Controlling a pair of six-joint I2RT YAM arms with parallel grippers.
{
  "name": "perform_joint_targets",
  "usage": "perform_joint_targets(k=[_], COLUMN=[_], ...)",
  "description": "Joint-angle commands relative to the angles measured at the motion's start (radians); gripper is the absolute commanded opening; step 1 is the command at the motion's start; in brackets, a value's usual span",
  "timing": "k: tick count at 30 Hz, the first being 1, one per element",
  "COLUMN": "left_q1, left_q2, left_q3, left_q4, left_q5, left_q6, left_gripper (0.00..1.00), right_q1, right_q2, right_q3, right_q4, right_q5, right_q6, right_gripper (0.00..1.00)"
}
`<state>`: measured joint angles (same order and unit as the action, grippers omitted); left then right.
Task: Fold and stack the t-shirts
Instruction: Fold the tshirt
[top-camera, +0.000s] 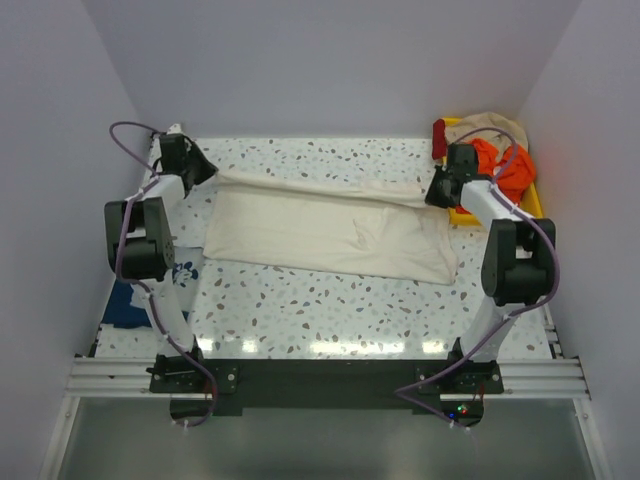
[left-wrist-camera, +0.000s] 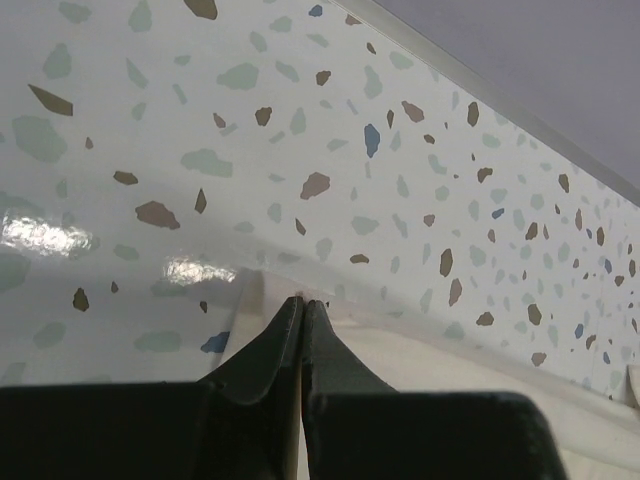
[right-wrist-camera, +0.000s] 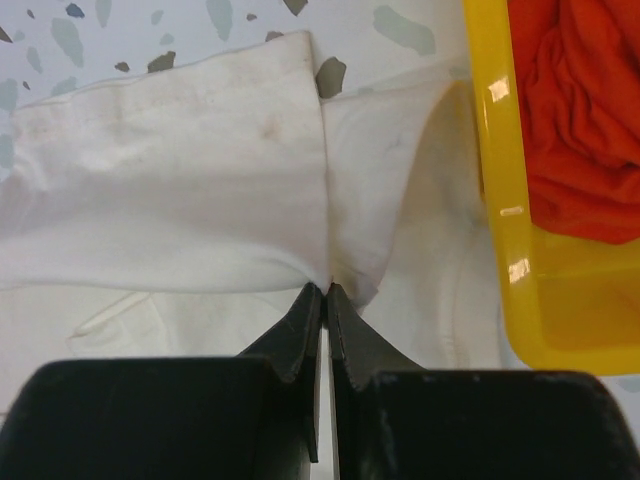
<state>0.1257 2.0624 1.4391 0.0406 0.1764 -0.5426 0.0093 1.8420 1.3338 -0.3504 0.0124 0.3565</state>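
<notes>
The cream t-shirt (top-camera: 330, 225) lies spread across the middle of the table, its far edge folded over into a narrow strip. My left gripper (top-camera: 196, 172) is shut on the shirt's far left corner; in the left wrist view (left-wrist-camera: 303, 300) a thin cream edge shows between the pads. My right gripper (top-camera: 437, 195) is shut on the far right corner, and the right wrist view shows the cloth (right-wrist-camera: 180, 200) bunched at the fingertips (right-wrist-camera: 326, 290). The navy t-shirt (top-camera: 128, 300) with white print lies at the table's left edge, partly behind the left arm.
A yellow tray (top-camera: 530, 195) at the far right corner holds orange (top-camera: 505, 165), red and tan cloth; its rim (right-wrist-camera: 490, 150) is just right of my right gripper. White walls enclose the table on three sides.
</notes>
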Motion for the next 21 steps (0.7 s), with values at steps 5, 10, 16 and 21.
perform_joint_targets(k=[5, 10, 16, 21], left_q1=[0.023, 0.025, 0.025, 0.025], left_q2=[-0.111, -0.142, -0.157, -0.159], left_q3=[-0.091, -0.124, -0.152, -0.166], left_q4=[0.044, 0.025, 0.013, 0.002], left_q5=[-0.049, -0.069, -0.075, -0.074], left_q6=[-0.02, -0.019, -0.019, -0.02], left_gripper=[0.0, 0.0, 0.0, 0.0], right_q1=[-0.006, -0.006, -0.006, -0.006], right_q2=[-0.153, -0.201, -0.245, -0.283], right_q3=[-0.107, -0.176, -0.237, -0.312], right_q4=[0.022, 0.03, 0.034, 0.065], right_q5=[0.069, 0.07, 0.077, 0.051], right_q6=[0.041, 0.047, 0.05, 0.068], right_gripper=[0.0, 0.0, 0.0, 0.0])
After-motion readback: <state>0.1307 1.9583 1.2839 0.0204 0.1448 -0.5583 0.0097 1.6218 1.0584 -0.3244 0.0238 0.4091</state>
